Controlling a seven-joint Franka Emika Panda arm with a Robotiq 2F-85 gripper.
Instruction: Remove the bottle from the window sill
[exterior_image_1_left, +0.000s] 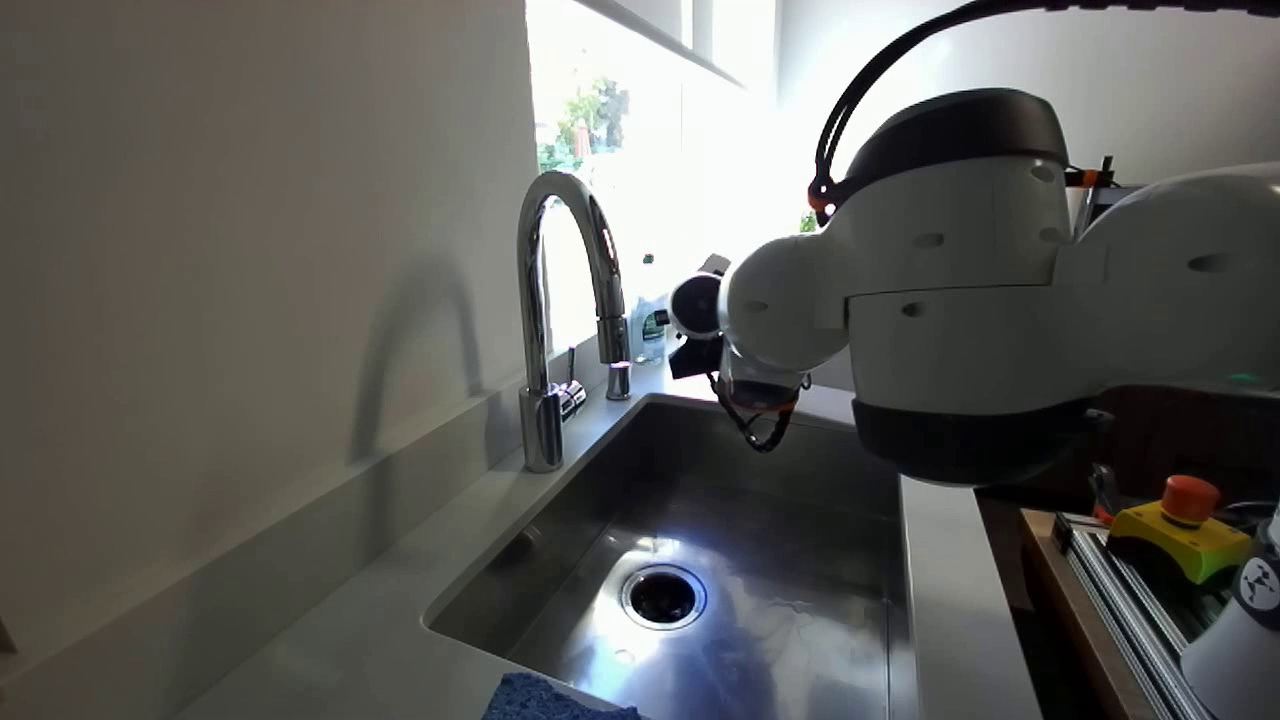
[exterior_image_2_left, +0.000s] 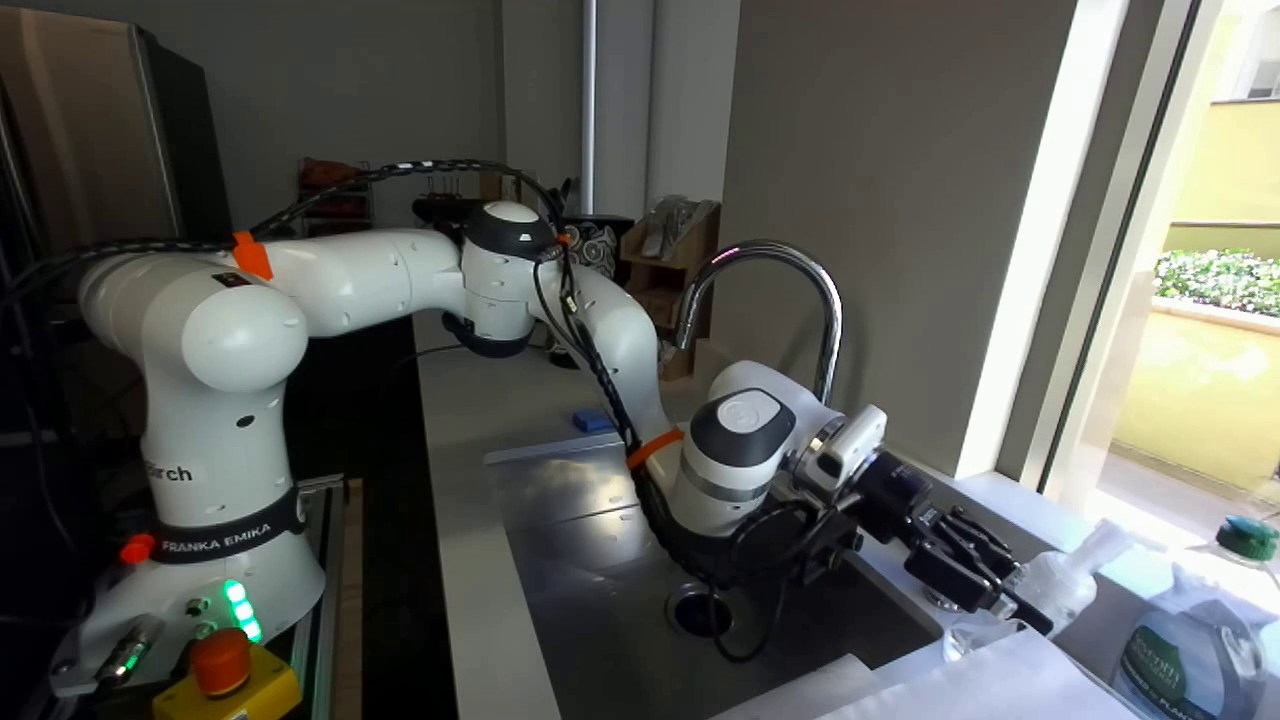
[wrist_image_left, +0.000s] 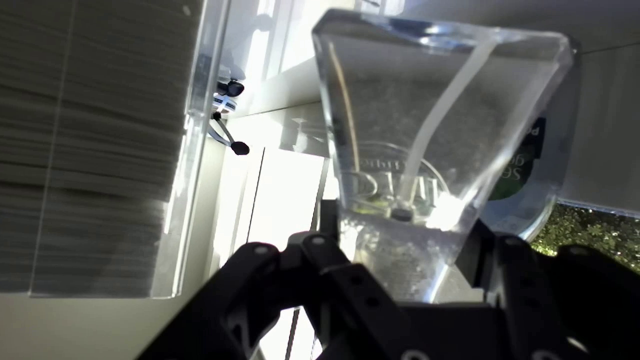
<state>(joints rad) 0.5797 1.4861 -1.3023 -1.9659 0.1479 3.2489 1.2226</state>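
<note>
A clear pump bottle (wrist_image_left: 450, 150) fills the middle of the wrist view, which stands upside down. In an exterior view its white pump top and body (exterior_image_2_left: 1070, 590) show at my fingertips, close to the pale window sill (exterior_image_2_left: 1040, 512). My gripper (wrist_image_left: 402, 232) has one finger on each side of this bottle. The pads seem to touch it, but whether they press is unclear. A second, bluish clear bottle with a green label (exterior_image_2_left: 1190, 640) stands by the window, behind the pump bottle in the wrist view (wrist_image_left: 510, 175). It also shows in an exterior view (exterior_image_1_left: 650, 345).
The steel sink (exterior_image_1_left: 780, 600) lies below my arm. A chrome faucet (exterior_image_1_left: 543, 420) rises at its edge, near a short chrome fitting (exterior_image_1_left: 618, 382). A white sheet-like object (exterior_image_2_left: 1000, 690) lies beside the bottles. A blue sponge (exterior_image_2_left: 592, 420) lies on the counter.
</note>
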